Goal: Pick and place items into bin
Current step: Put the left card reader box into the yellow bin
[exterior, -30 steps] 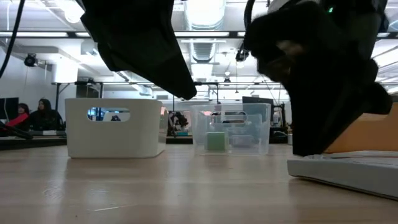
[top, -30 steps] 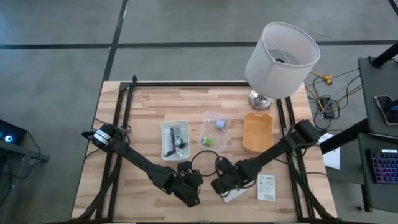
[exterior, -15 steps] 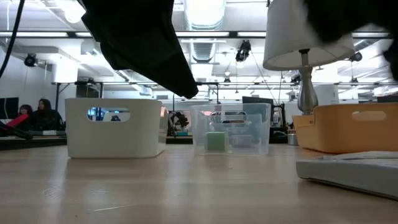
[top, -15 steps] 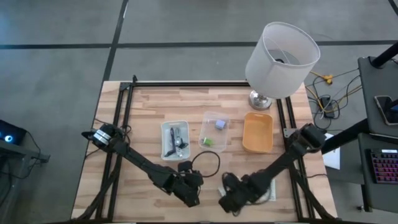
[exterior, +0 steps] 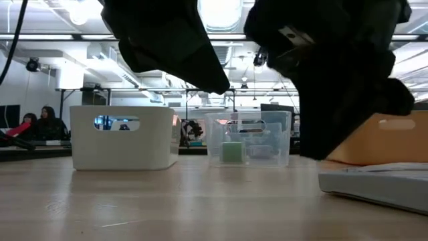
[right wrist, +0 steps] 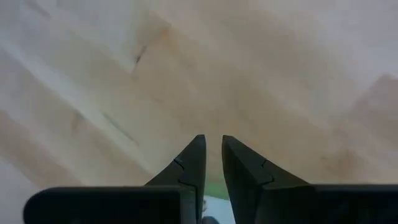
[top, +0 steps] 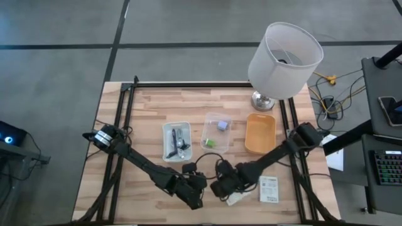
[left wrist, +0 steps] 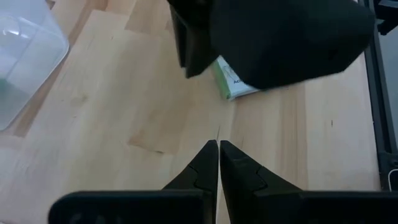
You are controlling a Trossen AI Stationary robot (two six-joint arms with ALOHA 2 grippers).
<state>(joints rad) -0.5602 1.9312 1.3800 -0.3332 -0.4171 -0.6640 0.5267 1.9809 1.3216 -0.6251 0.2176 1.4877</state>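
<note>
I see two flat white packets near the table's front edge. One packet (top: 269, 189) lies with its long axis front to back; the other packet (top: 237, 197) is tilted, partly under my right gripper (top: 221, 188). The right fingers are slightly apart and hold nothing. My left gripper (top: 196, 202) is just beside, its fingers pressed together. The white bin (top: 176, 140) holds dark tools, the clear bin (top: 215, 132) a lavender block (top: 222, 125) and green piece (top: 208, 144); the orange bin (top: 260, 133) looks empty.
</note>
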